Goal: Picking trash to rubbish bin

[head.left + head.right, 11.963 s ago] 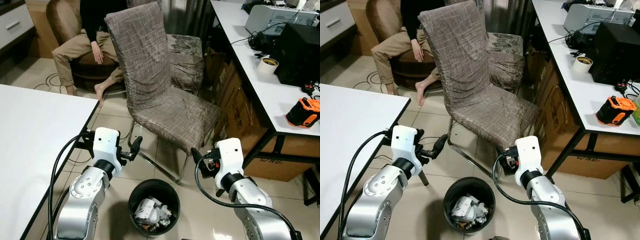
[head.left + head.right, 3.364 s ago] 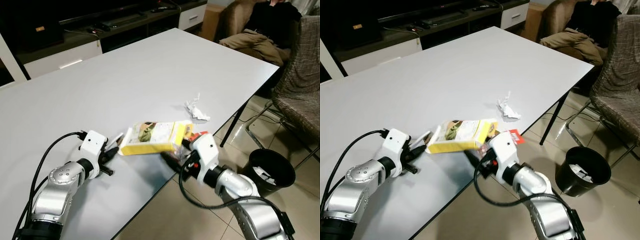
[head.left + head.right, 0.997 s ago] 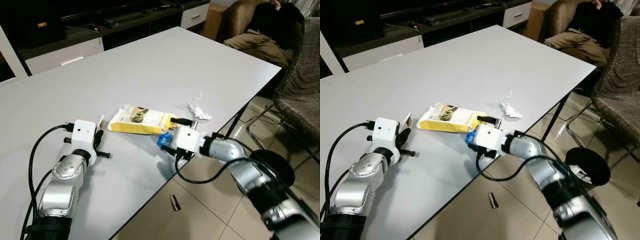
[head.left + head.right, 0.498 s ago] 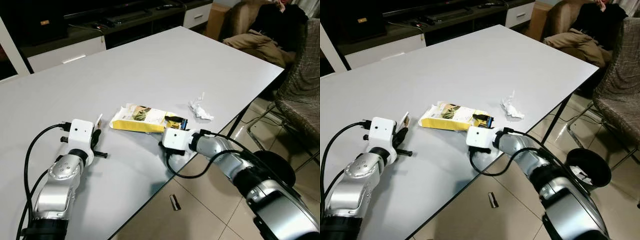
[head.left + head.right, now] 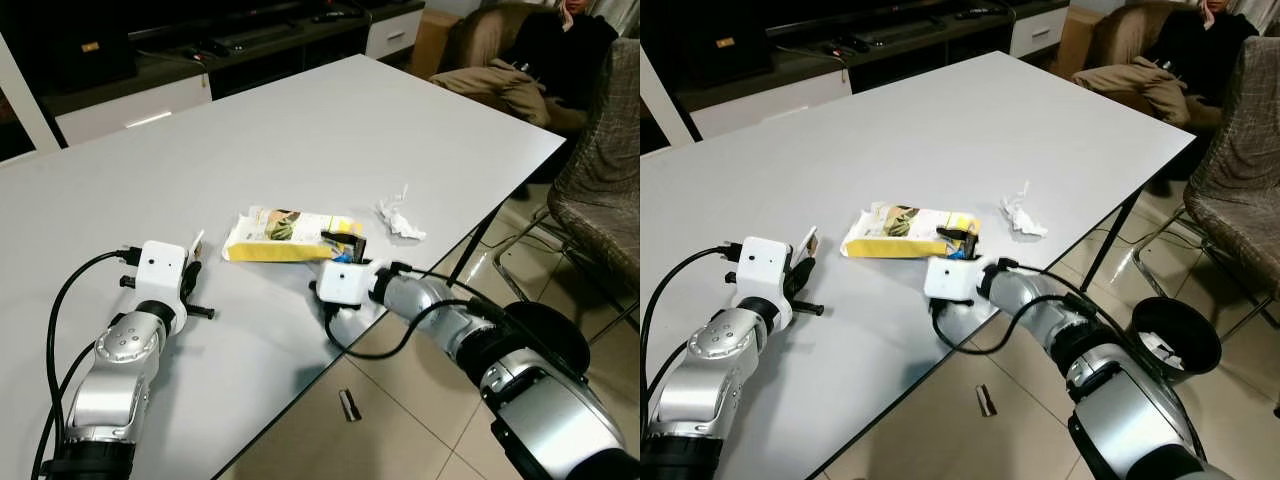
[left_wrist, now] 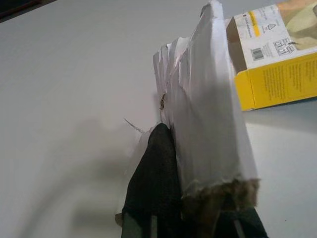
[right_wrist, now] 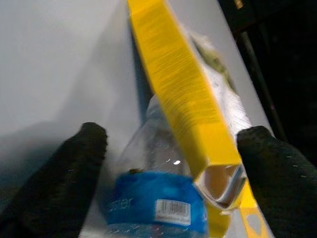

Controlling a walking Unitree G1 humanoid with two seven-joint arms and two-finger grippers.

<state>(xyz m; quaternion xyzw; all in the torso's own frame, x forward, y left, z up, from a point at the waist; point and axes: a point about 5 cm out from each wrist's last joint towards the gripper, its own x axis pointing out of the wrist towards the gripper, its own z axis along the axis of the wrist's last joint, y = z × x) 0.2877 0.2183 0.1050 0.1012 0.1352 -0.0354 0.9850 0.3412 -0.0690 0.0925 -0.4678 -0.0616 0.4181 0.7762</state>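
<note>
A yellow carton [image 5: 285, 236] lies flat near the white table's [image 5: 300, 120] front edge. My right gripper [image 5: 347, 243] is open at the carton's near end. In the right wrist view its fingers [image 7: 74, 168] stand wide apart on either side of the carton [image 7: 183, 94] and a clear plastic bottle with a blue label [image 7: 158, 198] beside it. My left gripper [image 5: 193, 262] rests on the table to the left, shut on a torn piece of white card [image 6: 208, 114]. A crumpled tissue [image 5: 400, 218] lies right of the carton. The black rubbish bin [image 5: 1175, 300] stands on the floor beyond the table's corner.
A person [image 5: 540, 60] sits in an armchair at the far right. A fabric-covered chair [image 5: 605, 190] stands by the bin. A small dark object [image 5: 345, 403] lies on the tiled floor under the table edge. A dark TV unit [image 5: 150, 50] runs along the back.
My right gripper has come from over the floor by the bin to the carton's end, now covering the blue-labelled bottle in the eye views. The left arm has moved across and shut its gripper.
</note>
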